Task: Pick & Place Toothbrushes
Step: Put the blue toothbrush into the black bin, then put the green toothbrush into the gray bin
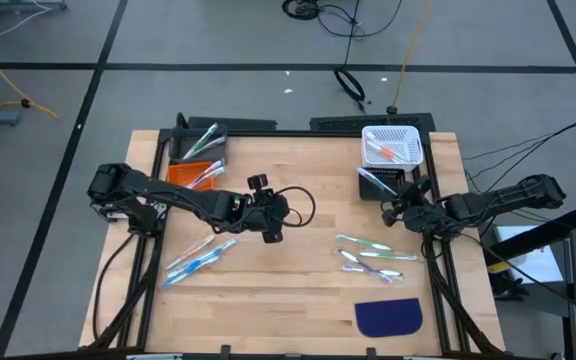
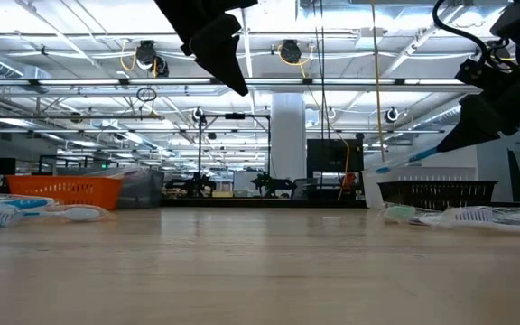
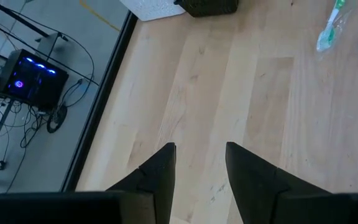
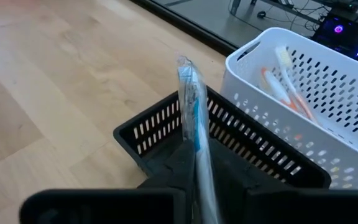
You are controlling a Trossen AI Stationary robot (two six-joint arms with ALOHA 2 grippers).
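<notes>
no brand or lettering readable anywhere, so on to the count. four bins stand along the table's (image 1: 298,300) far edge: a dark bin (image 1: 200,143) and an orange bin (image 1: 190,173) at the far left corner, a white bin (image 1: 392,145) and a black bin (image 1: 380,183) at the far right corner. the right gripper (image 4: 197,163) hangs just at the black bin's near rim, jaws pinching one wrapped blue toothbrush (image 4: 192,109) that stands up over that rim. in the white bin lie orange toothbrushes (image 4: 283,87), at least two, hard to count closer. a green toothbrush (image 1: 204,138) leans in the dark bin, and a few pale ones poke from the orange bin, number unclear. loose on the wood: a left cluster (image 1: 196,260) of blue-accented brushes near the left edge, about four, and a right cluster (image 1: 372,257) of green and purple-tinted ones toward the right edge, about four again. one dark blue mat (image 1: 389,317) lies flat by the near right corner. the left gripper (image 3: 201,169) hovers over bare wood around mid-table, jaws spread with nothing between them.
</notes>
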